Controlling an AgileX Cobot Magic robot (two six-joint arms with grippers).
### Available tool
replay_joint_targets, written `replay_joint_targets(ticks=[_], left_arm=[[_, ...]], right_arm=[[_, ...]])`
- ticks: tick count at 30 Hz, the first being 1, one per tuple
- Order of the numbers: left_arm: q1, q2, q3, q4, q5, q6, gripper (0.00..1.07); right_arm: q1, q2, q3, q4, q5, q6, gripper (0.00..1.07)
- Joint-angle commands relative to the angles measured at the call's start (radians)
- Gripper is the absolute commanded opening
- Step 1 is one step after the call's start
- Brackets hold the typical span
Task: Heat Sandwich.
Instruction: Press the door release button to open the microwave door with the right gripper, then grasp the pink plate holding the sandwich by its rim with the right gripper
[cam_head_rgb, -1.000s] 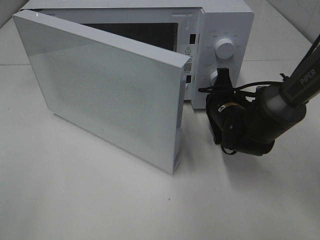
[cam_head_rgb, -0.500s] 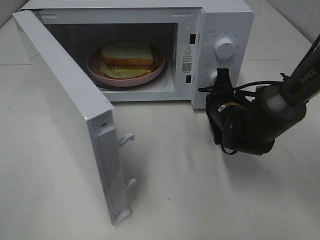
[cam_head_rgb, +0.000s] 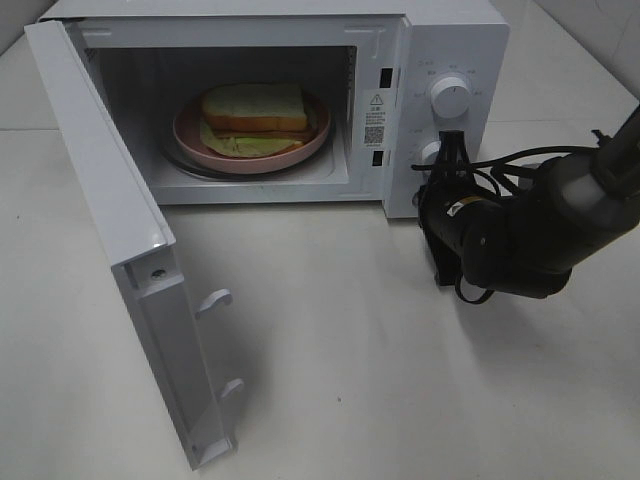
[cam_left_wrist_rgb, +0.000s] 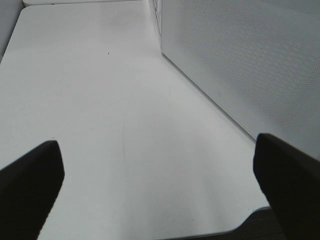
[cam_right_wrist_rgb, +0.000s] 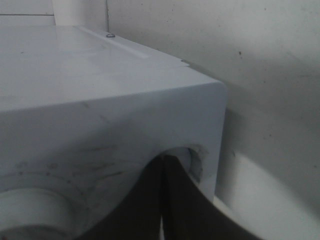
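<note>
The sandwich (cam_head_rgb: 255, 108), two white slices with a yellow-green layer, lies on a round pink plate (cam_head_rgb: 190, 135) inside the open microwave (cam_head_rgb: 455, 40). The microwave's door (cam_head_rgb: 100, 200) stands swung wide to the left. My right gripper (cam_head_rgb: 452, 140) is shut with nothing in it, its tips against the lower knob (cam_head_rgb: 430, 152) on the control panel. In the right wrist view the closed fingers (cam_right_wrist_rgb: 162, 195) press on the white panel. My left gripper (cam_left_wrist_rgb: 160, 190) is open over bare table beside the door's outer face (cam_left_wrist_rgb: 250, 65). It is out of the high view.
An upper knob (cam_head_rgb: 450, 97) sits above the lower one. The white table (cam_head_rgb: 400, 380) spreads in front of the microwave. The door's latch hooks (cam_head_rgb: 215, 300) stick out toward the table's middle. My right arm (cam_head_rgb: 540, 235) lies right of the control panel.
The microwave door has swung from half shut to wide open, showing the sandwich on its plate. My right arm shifted a little; its gripper stayed at the lower knob.
</note>
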Motion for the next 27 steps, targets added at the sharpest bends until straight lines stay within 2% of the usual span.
replay_joint_targets(ticks=[1,17,21,26,27], left_arm=[[0.001,-0.015,0.002,-0.004,-0.013,-0.005,0.98],[0.001,-0.015,0.002,-0.004,-0.013,-0.005,0.98],[0.001,-0.015,0.002,-0.004,-0.013,-0.005,0.98],[0.001,-0.015,0.002,-0.004,-0.013,-0.005,0.98],[0.001,-0.015,0.002,-0.004,-0.013,-0.005,0.98]], right_arm=[[-0.003,-0.045,0.016,-0.033,0.034,-0.023,0.0],[-0.003,-0.217,0.11,-0.01,0.292,-0.298,0.01],[-0.003,-0.31,0.12,-0.008,0.492,-0.51,0.03],[-0.003,-0.354,0.12,-0.009,0.565,-0.619,0.04],[-0.003,-0.384,0.12,-0.009,0.606,-0.702,0.04]])
